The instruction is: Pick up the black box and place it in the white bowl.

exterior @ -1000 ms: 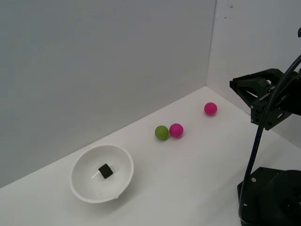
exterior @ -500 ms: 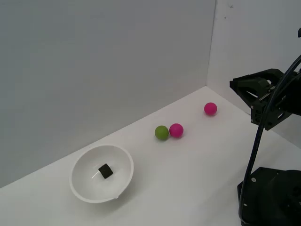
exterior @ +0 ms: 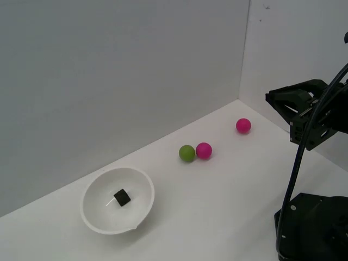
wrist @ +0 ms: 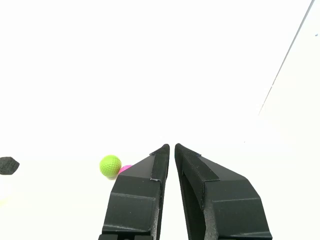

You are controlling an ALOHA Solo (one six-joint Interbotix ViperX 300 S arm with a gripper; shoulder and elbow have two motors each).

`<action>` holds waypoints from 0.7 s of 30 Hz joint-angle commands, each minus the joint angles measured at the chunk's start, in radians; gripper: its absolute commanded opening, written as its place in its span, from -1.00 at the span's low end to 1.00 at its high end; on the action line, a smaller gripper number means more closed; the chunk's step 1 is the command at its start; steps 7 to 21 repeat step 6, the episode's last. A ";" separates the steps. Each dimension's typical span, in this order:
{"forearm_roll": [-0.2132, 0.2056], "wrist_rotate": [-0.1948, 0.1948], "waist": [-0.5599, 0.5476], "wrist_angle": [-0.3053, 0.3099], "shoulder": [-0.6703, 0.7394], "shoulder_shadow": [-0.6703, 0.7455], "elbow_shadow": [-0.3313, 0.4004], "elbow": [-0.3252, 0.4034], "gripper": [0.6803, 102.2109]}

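- Jaws first: in your wrist view the gripper [wrist: 172, 146] has its two black fingers [wrist: 140, 192] pressed nearly tip to tip, clenched with nothing between them.
- Your arm [exterior: 310, 111] hangs raised at the exterior view's right, above the black robot base [exterior: 312, 228], well apart from everything on the table [exterior: 217, 201].
- Past the fingertips, your wrist view shows the green ball [wrist: 110, 166] with a sliver of pink ball [wrist: 125, 168] just behind it, and the black box [wrist: 8, 165] at the picture's edge.
- From the exterior view, the green ball [exterior: 187, 153] and that pink ball [exterior: 204, 150] touch side by side; a second pink ball [exterior: 243, 125] lies apart, nearer the corner of the walls.
- Your black box [exterior: 122, 197] lies at the bottom of the white bowl [exterior: 98, 217], tilted on an edge, with the bowl at the exterior view's left.
- Compared with the pictures from a second and half a second ago, you have no visible change: arm, bowl, box and balls sit where they were.
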 commanded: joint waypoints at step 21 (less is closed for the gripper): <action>-0.009 0.015 0.009 0.009 0.008 0.012 -0.006 -0.002 -0.96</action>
